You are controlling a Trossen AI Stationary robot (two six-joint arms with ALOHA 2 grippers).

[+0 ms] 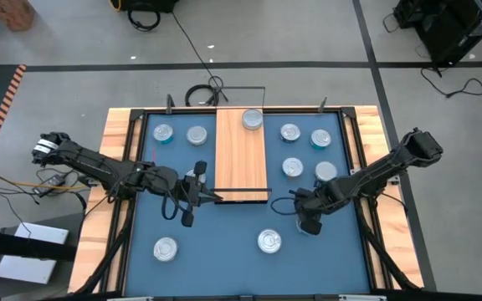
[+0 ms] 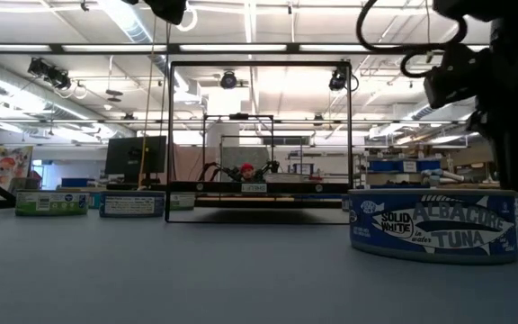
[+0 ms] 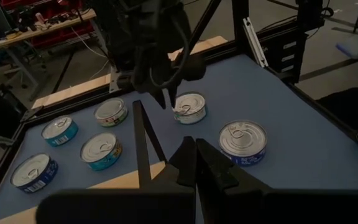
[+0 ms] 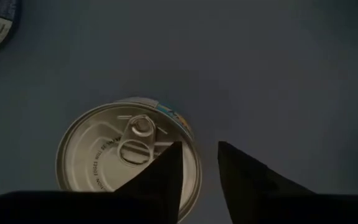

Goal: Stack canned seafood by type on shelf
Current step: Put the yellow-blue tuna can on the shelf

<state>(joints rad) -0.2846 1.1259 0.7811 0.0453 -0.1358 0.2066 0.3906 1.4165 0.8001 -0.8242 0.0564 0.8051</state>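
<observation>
My right end effector hangs over a tin on the tabletop, fingers slightly spread, one above the lid. Left end effector is pressed together near the shelf.

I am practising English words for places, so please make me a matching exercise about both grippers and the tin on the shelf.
Things:
1. left gripper
2. right gripper
3. lone tin

Places or states:
a. on the shelf, at the end away from both arms
b. just above a silver-topped tin on the blue table
c. fingers shut, beside the shelf's near end

Pairs: 1-c, 2-b, 3-a
</observation>
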